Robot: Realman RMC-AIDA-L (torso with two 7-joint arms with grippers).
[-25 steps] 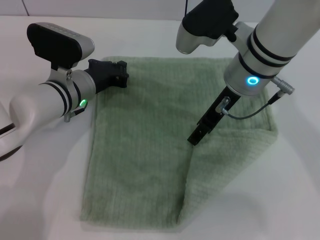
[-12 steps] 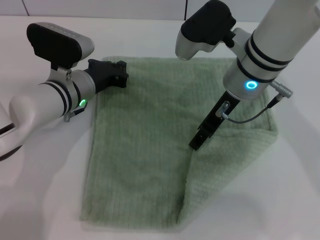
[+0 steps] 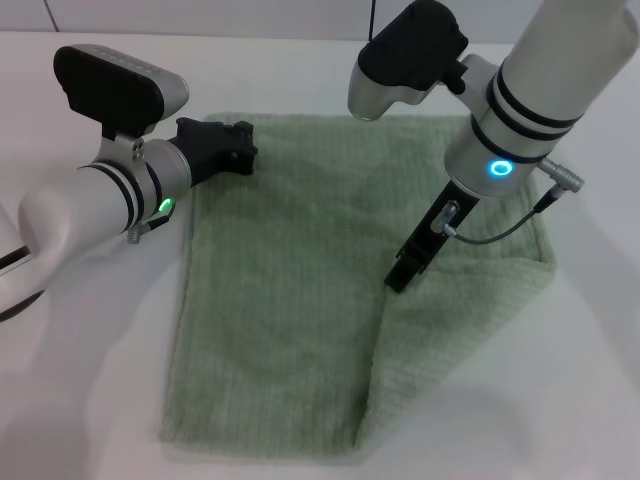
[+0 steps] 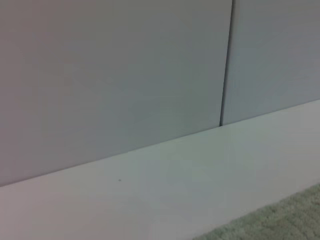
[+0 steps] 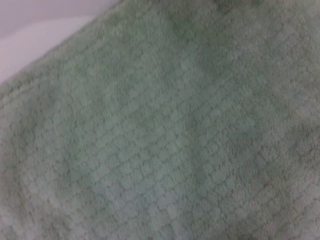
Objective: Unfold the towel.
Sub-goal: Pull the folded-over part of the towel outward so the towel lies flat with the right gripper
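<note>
The pale green towel (image 3: pixel 290 290) lies on the white table, with its right part folded over along a diagonal flap (image 3: pixel 460 310). My right gripper (image 3: pixel 400 276) points down and its tip sits at the top of the flap's inner edge, touching or just above the cloth. The right wrist view is filled with the towel's textured cloth (image 5: pixel 165 130). My left gripper (image 3: pixel 238 148) rests at the towel's far left corner, low over the table. The left wrist view shows only a sliver of towel (image 4: pixel 280 222).
The white table (image 3: pixel 90 400) surrounds the towel, with bare surface to the left, front and right. A grey panelled wall (image 4: pixel 125 75) stands behind the table's far edge. A cable (image 3: pixel 500 225) hangs from my right wrist above the flap.
My right gripper has lowered slightly and closed a little at the flap's edge. The towel and the left arm have not visibly moved.
</note>
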